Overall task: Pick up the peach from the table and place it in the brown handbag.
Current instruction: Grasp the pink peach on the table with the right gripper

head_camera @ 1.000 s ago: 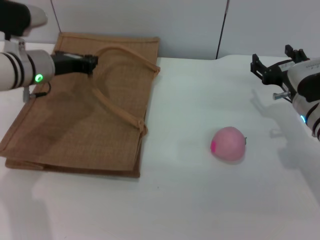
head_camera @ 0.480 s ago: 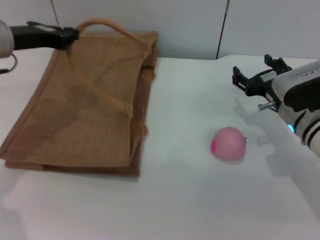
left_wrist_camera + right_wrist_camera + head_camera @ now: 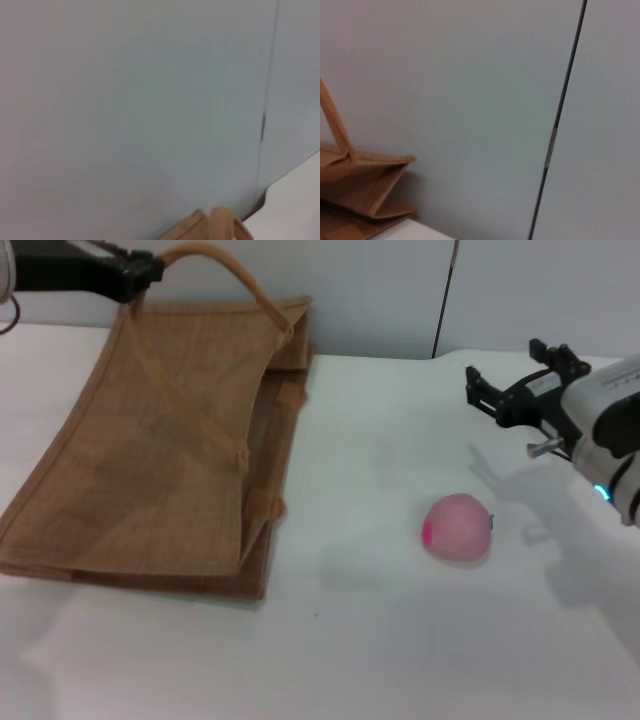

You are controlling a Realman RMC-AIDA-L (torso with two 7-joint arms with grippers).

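Observation:
The pale-pink peach [image 3: 458, 528] lies on the white table [image 3: 380, 640], right of centre, with its magenta spot facing left. The brown handbag [image 3: 170, 460] lies at the left with its upper side pulled up and its mouth gaping toward the peach. At the top left my left gripper [image 3: 138, 268] is shut on one arched handle [image 3: 225, 270] and holds it up. My right gripper [image 3: 508, 372] hovers open above and to the right of the peach, apart from it. A corner of the handbag [image 3: 212, 227] shows in the left wrist view, and the handbag [image 3: 360, 192] also shows in the right wrist view.
A pale wall with a dark vertical seam [image 3: 445, 300] stands behind the table. Part of the held bag handle [image 3: 190, 405] runs across the bag's raised side. Bare tabletop lies between the bag and the peach.
My left gripper has risen and drawn back with the handle, lifting the bag's upper side and opening its mouth. The right gripper has moved left toward the peach.

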